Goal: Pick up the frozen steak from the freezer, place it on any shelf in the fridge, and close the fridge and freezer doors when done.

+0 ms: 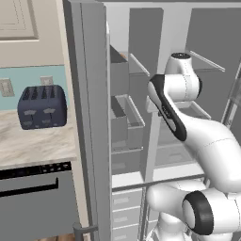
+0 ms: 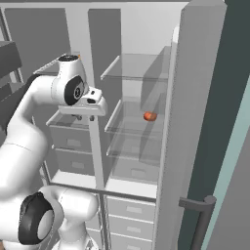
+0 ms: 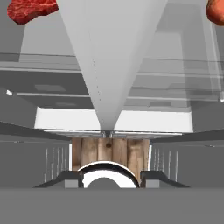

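Observation:
Both doors of the tall grey unit stand open. The frozen steak (image 3: 30,9), a bright red lump, shows at the top left of the hand view, on the freezer (image 1: 126,123) side of the centre divider (image 3: 109,65). My gripper (image 2: 84,117) hangs in front of that divider, pointing down, between the freezer and the fridge (image 2: 146,63). In the hand view the gripper (image 3: 109,178) is open, its two dark tips apart with nothing between them. A clear glass shelf (image 2: 128,129) spans the fridge.
A small brown-orange round item (image 2: 150,116) lies on a fridge shelf. The freezer door (image 1: 87,117) stands open at the left, the fridge door (image 2: 193,122) with its handle (image 2: 199,215) at the right. A dark toaster (image 1: 42,107) sits on the counter (image 1: 33,143).

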